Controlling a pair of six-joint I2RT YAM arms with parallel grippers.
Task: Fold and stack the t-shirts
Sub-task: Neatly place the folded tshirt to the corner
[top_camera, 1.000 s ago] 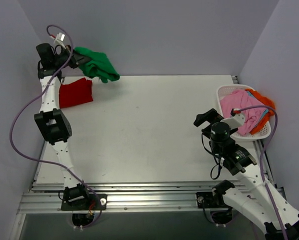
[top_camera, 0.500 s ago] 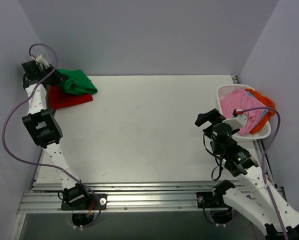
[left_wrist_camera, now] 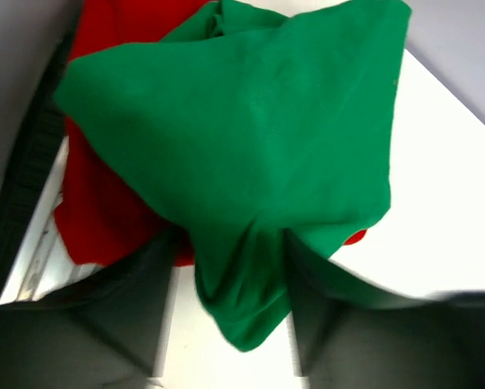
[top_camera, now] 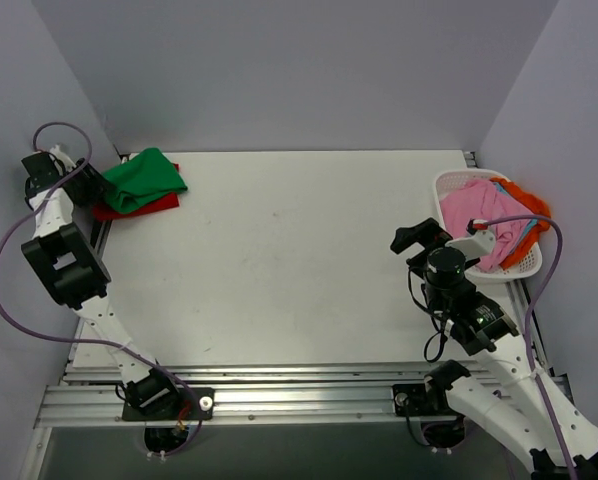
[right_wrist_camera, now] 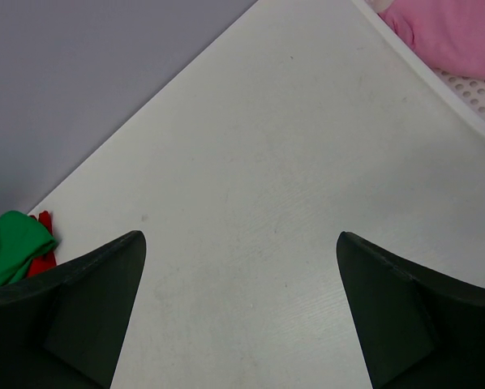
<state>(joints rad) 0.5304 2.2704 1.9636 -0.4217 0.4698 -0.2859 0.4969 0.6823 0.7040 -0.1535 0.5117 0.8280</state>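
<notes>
The green t-shirt (top_camera: 144, 178) lies crumpled on top of the red t-shirt (top_camera: 114, 212) in the far-left corner of the surface (top_camera: 299, 260), close to where the left wall and back wall meet. Red fabric shows along the near, left and right edges of the pile. In the left wrist view the green t-shirt (left_wrist_camera: 251, 138) covers most of the red t-shirt (left_wrist_camera: 96, 203), whose left edge reaches the dark rail at the surface's side. The left arm (top_camera: 64, 265) stands up along that left edge, its wrist at the corner beside the pile. The left jaws are parted, with a loose lobe of green cloth hanging between the fingers (left_wrist_camera: 157, 300) and a strip of white surface showing beside it – they are not pinching it. The right arm (top_camera: 459, 295) hovers over the right half of the surface, just beside the white basket (top_camera: 441, 205), which sits at the right edge. The basket holds a pink t-shirt (top_camera: 474, 210) and an orange t-shirt (top_camera: 527, 195) that spills over its far rim. The right jaws are spread wide with nothing between them, and the right wrist view shows only bare surface under them – the basket rim (right_wrist_camera: 437, 89) is at the upper right. The whole middle of the surface, from the pile to the basket and down to the near rail (top_camera: 299, 395), is open.
</notes>
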